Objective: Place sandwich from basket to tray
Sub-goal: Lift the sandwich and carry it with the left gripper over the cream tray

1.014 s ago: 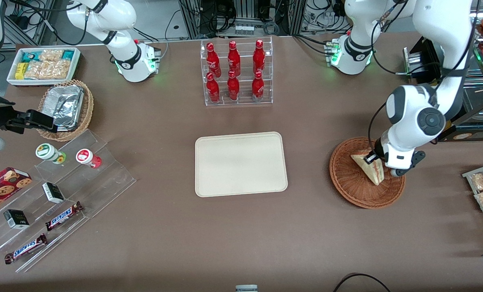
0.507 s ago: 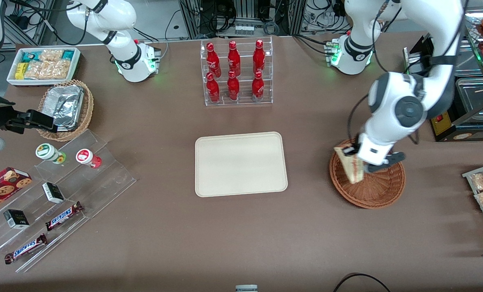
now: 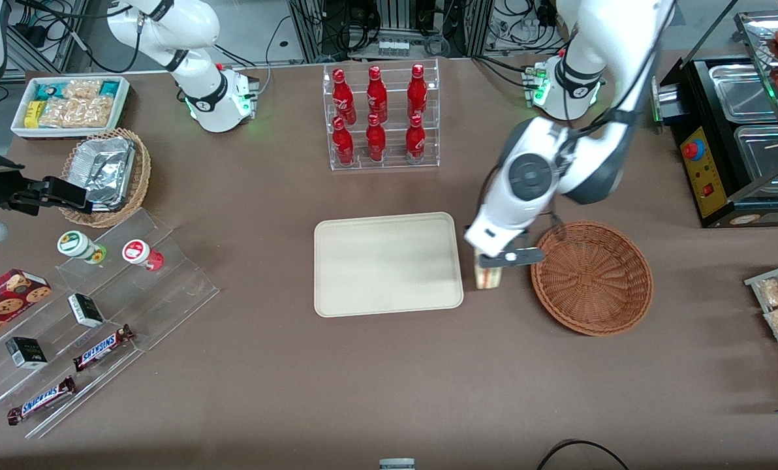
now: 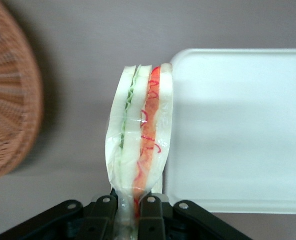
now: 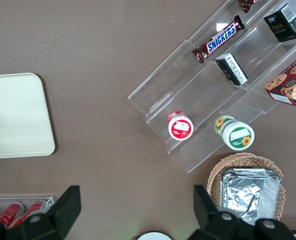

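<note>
My tool clamped on the wrapped white-bread sandwich, above bare surface, between cream rectangular tray and reddish-brown wicker basket

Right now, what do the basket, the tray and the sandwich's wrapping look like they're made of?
The basket looks like woven wicker, reddish-brown with ridged strands. The tray seems smooth matte plastic, cream, though I can't be sure. The sandwich, held in the gripper between basket and tray, appears wrapped in clear shiny film.
</note>
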Tool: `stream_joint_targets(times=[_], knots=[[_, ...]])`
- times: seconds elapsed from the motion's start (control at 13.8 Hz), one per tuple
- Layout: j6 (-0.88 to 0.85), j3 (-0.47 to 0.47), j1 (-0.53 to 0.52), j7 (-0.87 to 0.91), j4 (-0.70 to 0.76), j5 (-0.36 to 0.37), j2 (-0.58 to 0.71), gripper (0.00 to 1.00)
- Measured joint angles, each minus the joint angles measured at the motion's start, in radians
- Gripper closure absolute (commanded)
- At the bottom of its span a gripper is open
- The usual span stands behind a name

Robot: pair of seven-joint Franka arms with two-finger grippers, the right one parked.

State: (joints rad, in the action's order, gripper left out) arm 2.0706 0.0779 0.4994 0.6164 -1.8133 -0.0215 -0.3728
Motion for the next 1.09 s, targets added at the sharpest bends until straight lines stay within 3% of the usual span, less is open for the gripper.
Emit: stream_joint_targets(times=[0.22, 0.58, 1.09], knots=[[-0.048, 0.001, 0.093, 0.109, 0.180, -0.002, -0.135, 1.00], [-0.059, 0.003, 0.222, 0.257, 0.349, -0.014, -0.288, 1.00], [-0.160, -0.002, 0.253, 0.307, 0.595, -0.023, -0.456, 1.00]])
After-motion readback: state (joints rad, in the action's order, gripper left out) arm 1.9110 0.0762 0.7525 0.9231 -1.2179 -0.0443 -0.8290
